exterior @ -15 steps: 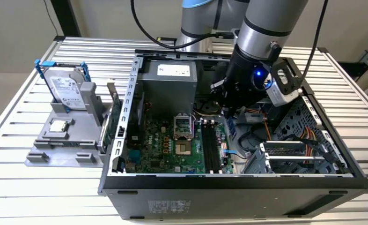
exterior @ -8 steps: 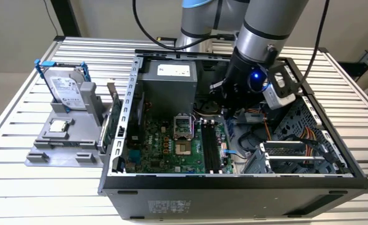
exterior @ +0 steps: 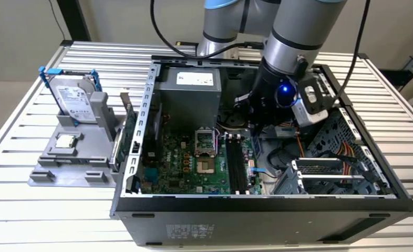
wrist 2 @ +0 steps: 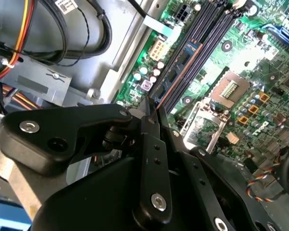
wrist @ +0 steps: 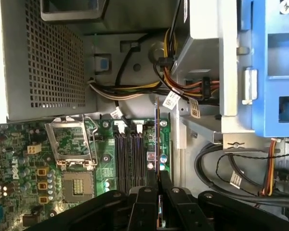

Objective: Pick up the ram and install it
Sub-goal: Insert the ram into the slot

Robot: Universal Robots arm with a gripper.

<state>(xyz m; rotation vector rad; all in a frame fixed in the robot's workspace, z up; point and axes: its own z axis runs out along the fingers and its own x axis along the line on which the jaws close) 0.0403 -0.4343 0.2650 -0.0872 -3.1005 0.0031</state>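
In both wrist views my gripper (wrist: 157, 180) (wrist 2: 151, 108) is shut on the ram (wrist: 156, 139) (wrist 2: 180, 67), a thin bluish board held on edge between the black fingers. The stick runs lengthwise along the motherboard's long black memory slots (wrist: 135, 154) (wrist 2: 207, 29) and is off to the side, beyond the outermost one, on the cable side. It looks slightly higher than the slots; whether it touches one I cannot tell. In the exterior view the gripper (exterior: 256, 126) reaches down inside the open computer case (exterior: 262, 202), just above the far end of the slots (exterior: 236, 163).
The open CPU socket (exterior: 203, 142) (wrist: 74, 154) lies beside the slots. The power supply box (exterior: 189, 97) and cable bundles (wrist: 135, 91) crowd the far end. A drive cage (exterior: 332, 173) fills the case's right. Outside, at the exterior view's left, a grey stand (exterior: 70, 157) holds a hard drive (exterior: 73, 100).
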